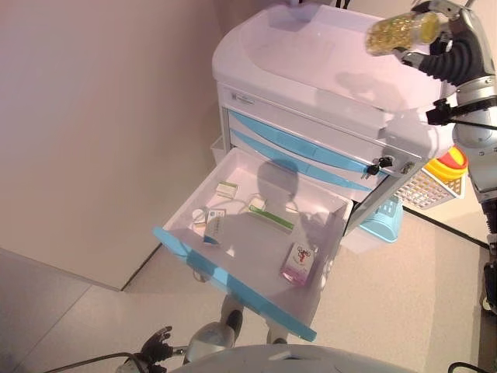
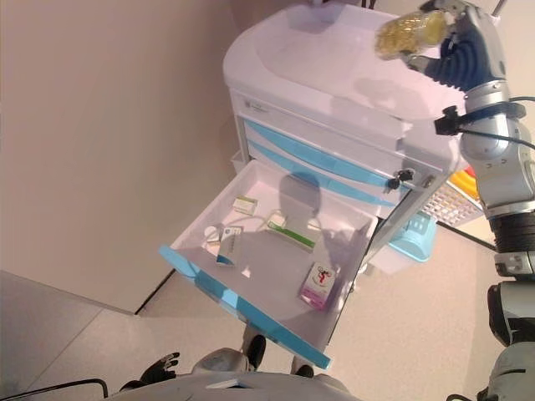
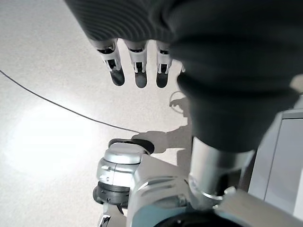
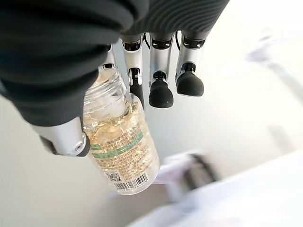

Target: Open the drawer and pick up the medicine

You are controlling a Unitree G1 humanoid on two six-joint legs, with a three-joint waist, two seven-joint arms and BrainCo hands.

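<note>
My right hand (image 1: 439,39) is shut on a clear medicine bottle (image 1: 397,33) full of yellow capsules and holds it above the back right of the white cart top (image 1: 311,54). The bottle also shows in the right wrist view (image 4: 120,142), pinched between thumb and fingers. The bottom drawer (image 1: 256,249) with a blue front stands pulled wide open. It holds several small boxes, among them a pink packet (image 1: 299,264) and a green-edged box (image 1: 272,217). My left hand (image 3: 137,71) hangs low over the floor with straight fingers, empty.
The cart has two shut blue-striped drawers (image 1: 303,151) above the open one and a key (image 1: 380,165) in its lock. A light blue basket (image 1: 380,217) and a yellow-red bin (image 1: 446,167) stand to the cart's right. A wall runs along the left.
</note>
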